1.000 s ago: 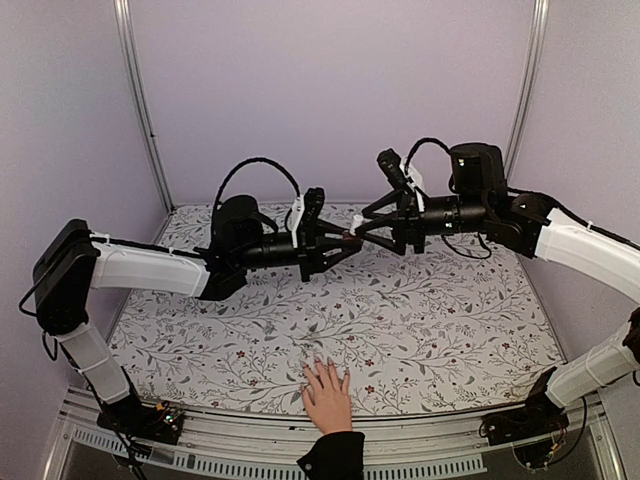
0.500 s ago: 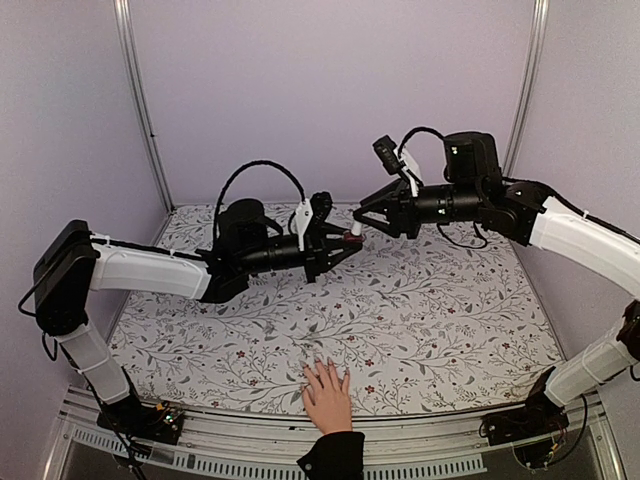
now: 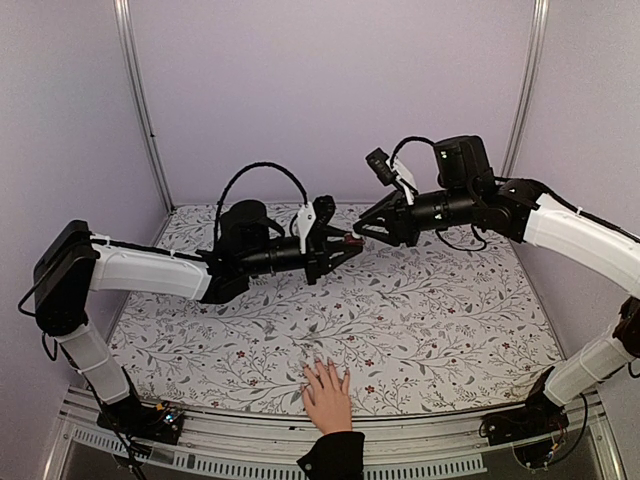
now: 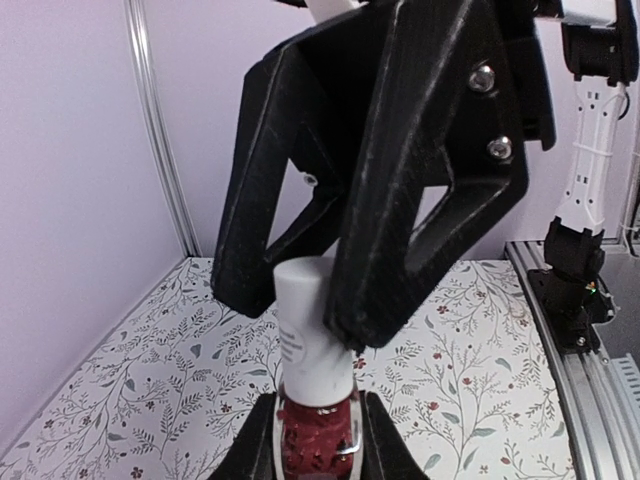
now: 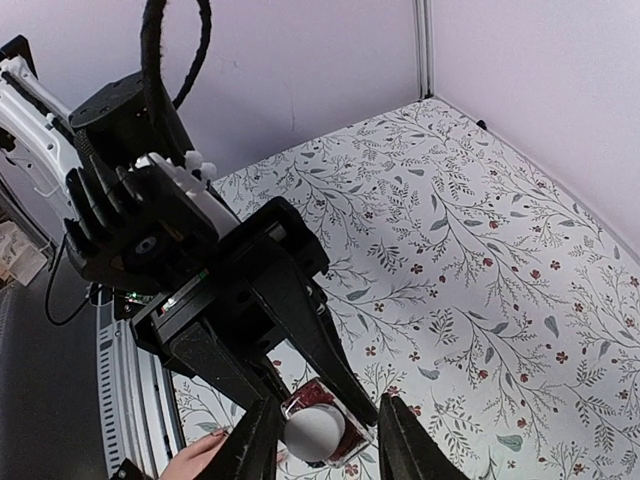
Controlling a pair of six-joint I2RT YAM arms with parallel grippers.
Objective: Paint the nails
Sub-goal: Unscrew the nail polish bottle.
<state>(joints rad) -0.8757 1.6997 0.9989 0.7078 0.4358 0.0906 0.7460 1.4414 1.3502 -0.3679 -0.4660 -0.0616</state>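
A dark-red bottle (image 4: 318, 432) with a white cap (image 4: 310, 340) is held in mid-air above the table's back half, my left gripper (image 4: 318, 425) shut on its glass body. My right gripper (image 5: 325, 440) straddles the cap (image 5: 313, 432): one finger lies against it and a gap shows beside the other, so the jaws stand open. From above, the two grippers meet tip to tip, left (image 3: 343, 243) and right (image 3: 362, 231). A hand (image 3: 327, 395) with a black cuff rests flat at the near edge. Its nails (image 3: 321, 362) point away from me, too small to make out.
The floral cloth (image 3: 440, 320) covers the whole table. Purple walls with metal posts (image 3: 142, 110) close in the back and sides. A metal rail (image 3: 420, 440) runs along the near edge.
My right gripper has swung down and left onto the bottle's cap, and its jaws have narrowed around it. The left gripper has turned and sunk slightly; the hand has stayed put.
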